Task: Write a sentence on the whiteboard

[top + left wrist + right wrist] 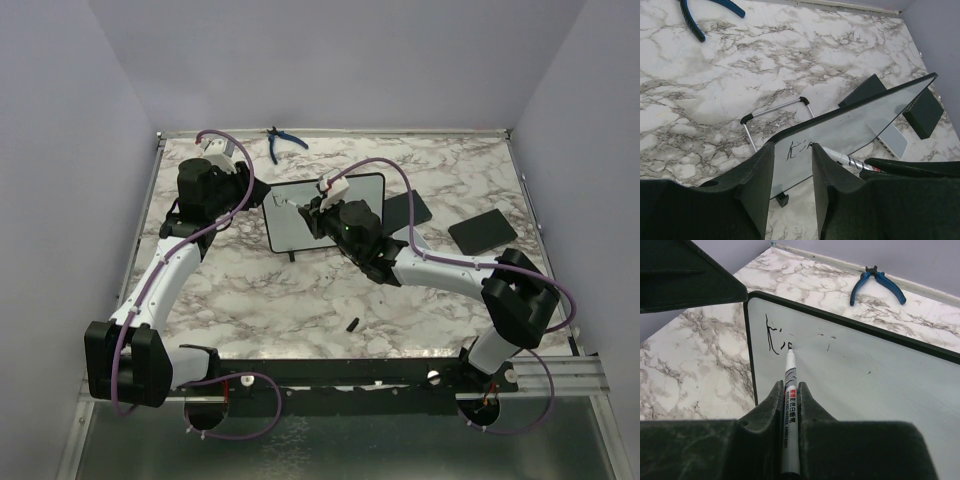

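We see the whiteboard [290, 225] propped mid-table, leaning back on its wire stand. The left gripper [791, 152] straddles its upper left corner, jaws part-way in and, as far as the steep wrist view lets us judge, not pinching the frame. The right gripper [790, 387] is clamped tight on a marker [790, 367]. The marker's tip touches the board just right of the first strokes of the sentence [771, 335], a "K" and the start of a second letter. Nearly all the writing lies ahead. To do this stroke well, we should press lightly so the board does not rock. We should also hold the brace firm, lift cleanly between letters and drift rightward along a level line.
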{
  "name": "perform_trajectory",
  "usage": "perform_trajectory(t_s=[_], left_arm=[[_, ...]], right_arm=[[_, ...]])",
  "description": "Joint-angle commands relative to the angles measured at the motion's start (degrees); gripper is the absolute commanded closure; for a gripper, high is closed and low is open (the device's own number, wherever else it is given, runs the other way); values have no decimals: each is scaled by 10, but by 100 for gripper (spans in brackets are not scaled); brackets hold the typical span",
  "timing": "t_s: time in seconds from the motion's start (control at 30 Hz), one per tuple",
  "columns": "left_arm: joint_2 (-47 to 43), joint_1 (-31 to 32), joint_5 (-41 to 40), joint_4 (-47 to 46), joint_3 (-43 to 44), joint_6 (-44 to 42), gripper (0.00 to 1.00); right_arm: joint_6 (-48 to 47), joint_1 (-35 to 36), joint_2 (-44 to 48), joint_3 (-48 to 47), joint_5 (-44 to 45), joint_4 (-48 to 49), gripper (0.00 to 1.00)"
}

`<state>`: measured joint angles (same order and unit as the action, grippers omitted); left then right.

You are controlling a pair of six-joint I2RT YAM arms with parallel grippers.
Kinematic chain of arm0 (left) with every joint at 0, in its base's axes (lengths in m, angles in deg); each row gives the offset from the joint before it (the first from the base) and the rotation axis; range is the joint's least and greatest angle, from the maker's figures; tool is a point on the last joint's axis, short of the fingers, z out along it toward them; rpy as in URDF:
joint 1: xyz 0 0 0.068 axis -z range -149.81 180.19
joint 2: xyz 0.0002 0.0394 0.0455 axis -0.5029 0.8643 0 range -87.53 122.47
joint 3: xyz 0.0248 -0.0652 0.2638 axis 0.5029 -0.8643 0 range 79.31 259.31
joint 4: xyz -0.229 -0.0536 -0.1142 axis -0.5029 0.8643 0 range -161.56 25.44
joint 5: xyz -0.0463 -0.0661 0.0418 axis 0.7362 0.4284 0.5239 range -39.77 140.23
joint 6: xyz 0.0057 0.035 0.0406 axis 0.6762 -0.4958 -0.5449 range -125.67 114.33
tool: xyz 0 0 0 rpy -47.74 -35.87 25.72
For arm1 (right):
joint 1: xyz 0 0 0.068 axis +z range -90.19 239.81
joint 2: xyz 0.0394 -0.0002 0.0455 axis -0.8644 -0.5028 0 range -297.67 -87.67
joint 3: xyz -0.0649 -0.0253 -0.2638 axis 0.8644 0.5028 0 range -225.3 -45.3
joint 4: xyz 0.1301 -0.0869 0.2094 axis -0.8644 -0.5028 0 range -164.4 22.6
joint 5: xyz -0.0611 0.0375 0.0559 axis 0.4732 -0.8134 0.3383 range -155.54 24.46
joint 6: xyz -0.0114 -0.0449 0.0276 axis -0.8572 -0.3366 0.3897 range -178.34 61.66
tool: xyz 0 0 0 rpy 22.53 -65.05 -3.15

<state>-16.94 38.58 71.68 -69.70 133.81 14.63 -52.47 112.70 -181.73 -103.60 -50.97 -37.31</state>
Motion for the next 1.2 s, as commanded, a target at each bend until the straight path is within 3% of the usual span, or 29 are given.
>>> perform_trajectory(t_s=[0.0,0.9,1.17], left_arm=[[-12,5,8,-4,-5,-6,63],[-13,5,9,-4,-6,-6,63],[-14,5,6,-4,-6,-7,63]], right_arm=[[-12,3,5,4,30,19,100],[3,3,7,24,37,4,100],[-7,4,43,42,-1,20,100]])
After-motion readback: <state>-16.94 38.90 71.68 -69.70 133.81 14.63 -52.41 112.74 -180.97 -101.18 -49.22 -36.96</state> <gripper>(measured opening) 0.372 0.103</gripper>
